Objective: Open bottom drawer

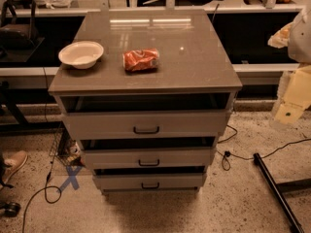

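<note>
The bottom drawer (pixel 149 180) is the narrowest and lowest of three grey-beige drawers in the cabinet (pixel 146 79). Its small black bar handle (pixel 150 185) sits in the middle of its flat front. A dark gap shows above the front, so it stands pulled out a little. The middle drawer (pixel 148 158) and the top drawer (pixel 145 124) also stand slightly out. My gripper (pixel 287 113) hangs at the right edge of the camera view, beside the cabinet and higher than its top, well away from the bottom handle and touching nothing.
A white bowl (pixel 81 54) and a crumpled orange-red bag (pixel 141 59) lie on the cabinet top. Cables (pixel 228 157) and a black pole (pixel 276 188) lie on the floor to the right. A shoe (pixel 13 162) and blue tape cross (pixel 71 176) are at the left.
</note>
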Tool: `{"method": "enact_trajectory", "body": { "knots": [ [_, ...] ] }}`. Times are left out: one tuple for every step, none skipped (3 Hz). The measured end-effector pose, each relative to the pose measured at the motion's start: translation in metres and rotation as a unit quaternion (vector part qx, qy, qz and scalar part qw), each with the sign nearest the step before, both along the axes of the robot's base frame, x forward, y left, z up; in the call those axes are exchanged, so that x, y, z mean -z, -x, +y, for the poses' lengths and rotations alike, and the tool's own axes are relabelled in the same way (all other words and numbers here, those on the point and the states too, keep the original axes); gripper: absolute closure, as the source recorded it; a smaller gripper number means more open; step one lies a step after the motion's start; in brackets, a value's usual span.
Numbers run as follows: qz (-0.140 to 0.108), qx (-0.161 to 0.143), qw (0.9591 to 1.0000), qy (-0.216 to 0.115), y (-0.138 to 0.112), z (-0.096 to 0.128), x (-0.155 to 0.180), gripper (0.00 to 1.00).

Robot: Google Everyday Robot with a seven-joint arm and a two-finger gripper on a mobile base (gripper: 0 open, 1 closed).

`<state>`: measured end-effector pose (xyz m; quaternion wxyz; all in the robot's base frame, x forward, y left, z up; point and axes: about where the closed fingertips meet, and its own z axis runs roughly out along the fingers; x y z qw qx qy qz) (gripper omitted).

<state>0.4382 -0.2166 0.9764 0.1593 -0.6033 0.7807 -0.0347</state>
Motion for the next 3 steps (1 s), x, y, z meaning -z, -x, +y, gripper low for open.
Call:
{"method": "enact_trajectory", "body": {
  "knots": [
    [0.0,0.0,1.0,0.0,0.0,0.0,0.0,0.0],
    [-0.002,0.0,1.0,-0.007,-0.001,0.0,0.001,0.0],
    [0.014,-0.027,0.9987,-0.042,-0.008,0.008,0.042,0.0]
  ]
}}
